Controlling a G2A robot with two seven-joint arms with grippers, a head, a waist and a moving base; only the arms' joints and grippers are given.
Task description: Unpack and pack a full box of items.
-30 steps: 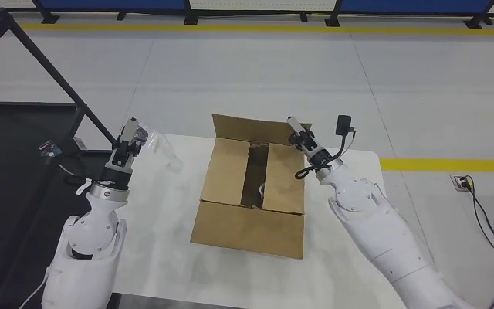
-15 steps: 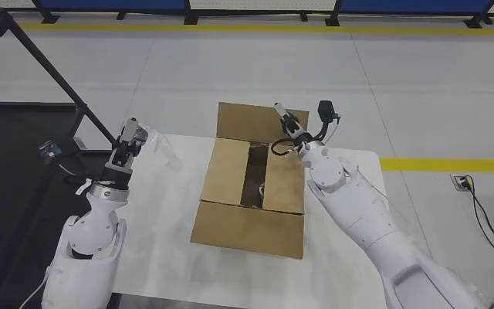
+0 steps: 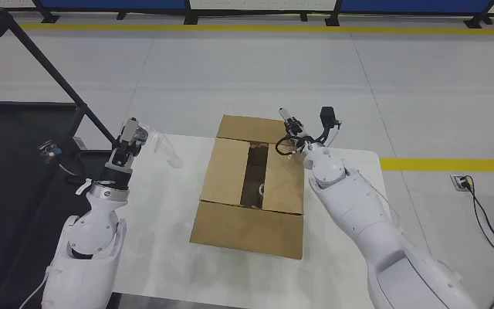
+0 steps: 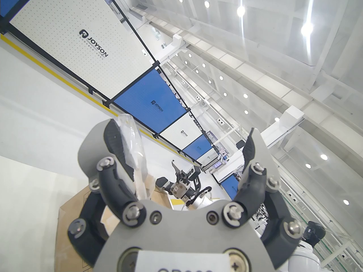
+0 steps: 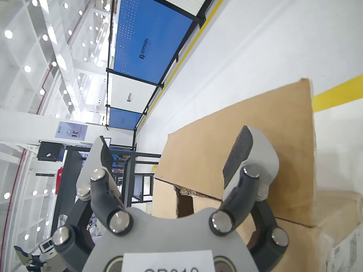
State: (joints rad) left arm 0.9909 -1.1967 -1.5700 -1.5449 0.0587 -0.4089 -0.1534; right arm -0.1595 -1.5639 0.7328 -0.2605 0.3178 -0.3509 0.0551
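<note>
I see my left gripper (image 4: 181,140) spread wide, with a clear plastic bag (image 4: 132,140) clinging to one finger pad (image 4: 112,138). The cardboard box (image 4: 69,213) sits beyond it, and the right gripper (image 4: 176,171) is lowered at the box's far flap.

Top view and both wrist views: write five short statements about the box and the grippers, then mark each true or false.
1. The cardboard box stands on the white table. True.
2. Its top flaps are shut tight. False: a dark gap lies open between the two long flaps.
3. The right gripper is open, with nothing between its fingers. True.
4. The left gripper is shut on a flap. False: it is open, with clear plastic film lying against one finger pad.
5. The left gripper is above the box. False: it is off to the box's side, near a far corner of the table.
</note>
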